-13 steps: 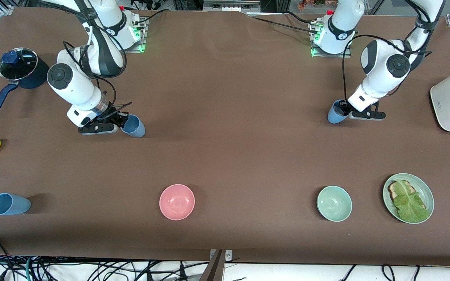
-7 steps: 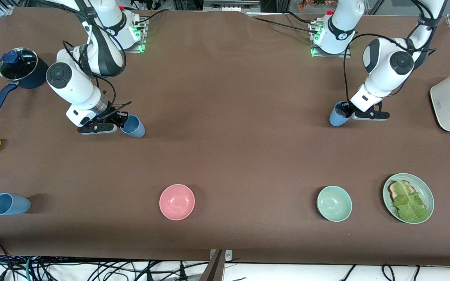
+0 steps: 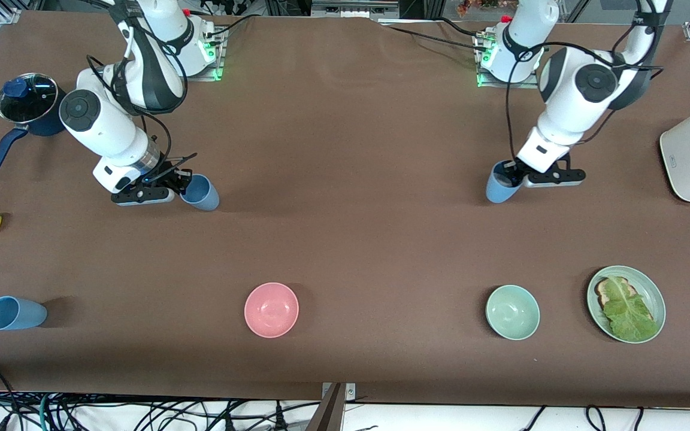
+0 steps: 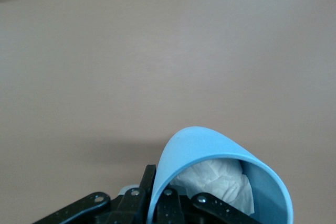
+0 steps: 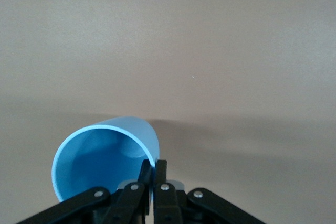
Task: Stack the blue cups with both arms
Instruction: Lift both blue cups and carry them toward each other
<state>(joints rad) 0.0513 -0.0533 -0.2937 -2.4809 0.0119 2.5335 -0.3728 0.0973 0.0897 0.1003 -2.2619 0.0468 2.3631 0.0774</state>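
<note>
With both arms already loaded, reads as the carry step ahead of a stack.

Left gripper [image 3: 514, 177] pinched shut on the rim of a blue cup [image 3: 499, 189], wall caught between the fingers, cup hanging tilted off the gripper on its side toward the table's middle. Crumpled whitish paper [image 4: 218, 180] visible down inside that cup in the left wrist view. Appears lifted, shadow on the brown table [image 3: 345, 239] just under it; hard to tell how clear of the surface.

Right gripper [image 3: 182, 182] likewise clamped on the rim of a second blue cup [image 3: 201, 193], one finger inside, one outside per the right wrist view; cup plain blue within, leaning away from the gripper toward the table's middle. Looks lifted, clear of the table.

Third blue cup [image 3: 12, 313] lying on its side, untouched, well apart from the right gripper, at the right arm's end and nearer the front camera.

Next move, as judged: bring the two held cups together over the open middle, set one upright, then line the other up mouth-over-base and lower it in. Calls for righting both tilts first. Risks: rim grip slipping as the wrist turns; paper stuffing in the left cup blocking a full nest if that one goes underneath.
</note>
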